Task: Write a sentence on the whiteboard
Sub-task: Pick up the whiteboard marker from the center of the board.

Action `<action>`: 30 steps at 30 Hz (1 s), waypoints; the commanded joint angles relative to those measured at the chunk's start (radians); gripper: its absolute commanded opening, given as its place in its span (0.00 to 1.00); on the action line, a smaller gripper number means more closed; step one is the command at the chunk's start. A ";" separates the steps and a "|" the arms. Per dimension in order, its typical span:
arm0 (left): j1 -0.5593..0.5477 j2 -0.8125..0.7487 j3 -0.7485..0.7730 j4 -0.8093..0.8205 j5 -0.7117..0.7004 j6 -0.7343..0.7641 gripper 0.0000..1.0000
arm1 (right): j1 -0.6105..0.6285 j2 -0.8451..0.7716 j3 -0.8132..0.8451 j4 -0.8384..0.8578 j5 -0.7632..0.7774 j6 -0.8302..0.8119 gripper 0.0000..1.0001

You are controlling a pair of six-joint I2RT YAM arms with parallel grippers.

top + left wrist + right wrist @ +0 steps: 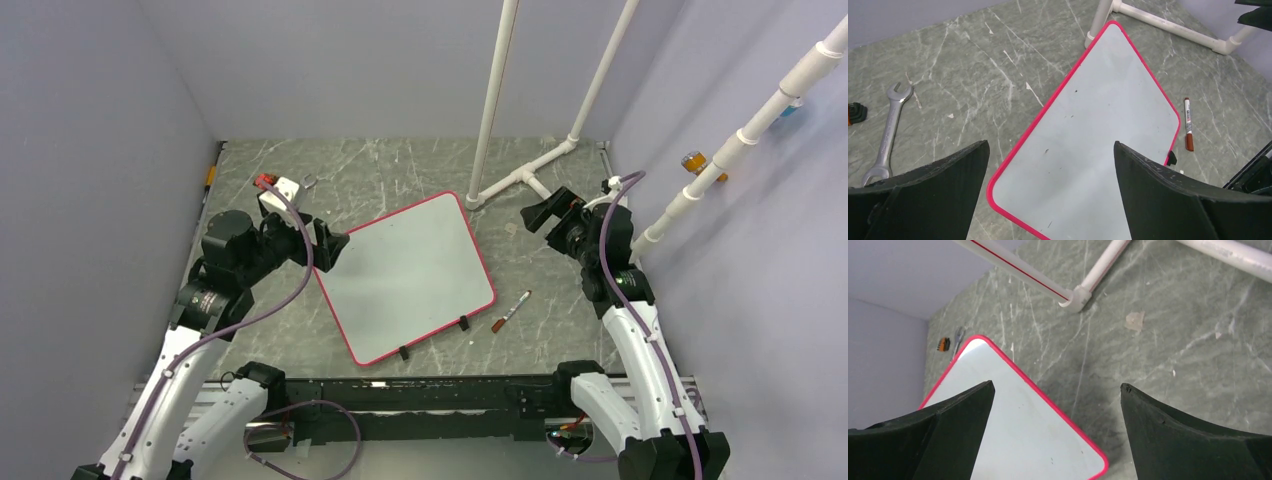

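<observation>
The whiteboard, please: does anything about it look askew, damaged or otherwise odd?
The whiteboard lies turned at an angle, not square to the table edge. Its face is blank apart from a few tiny dark specks. The marker lies loose on the table beside the board's right edge. No damage shows.

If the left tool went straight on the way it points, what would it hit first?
Probably the white pipe frame or the wall behind it: the open left tool points nearly level and would pass over the whiteboard, though depth is unclear.
</observation>
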 commanded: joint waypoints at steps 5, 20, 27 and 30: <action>-0.042 -0.003 0.045 -0.001 -0.002 0.035 0.99 | 0.000 0.002 0.055 -0.258 0.102 0.028 1.00; -0.058 -0.001 0.051 -0.009 0.012 0.029 0.98 | 0.011 0.070 -0.095 -0.471 0.179 0.199 1.00; -0.060 0.008 0.052 -0.014 0.012 0.028 0.97 | 0.073 0.186 -0.143 -0.380 0.183 0.218 0.93; -0.060 0.006 0.052 -0.013 0.010 0.028 0.98 | 0.126 0.249 -0.132 -0.357 0.229 0.231 0.87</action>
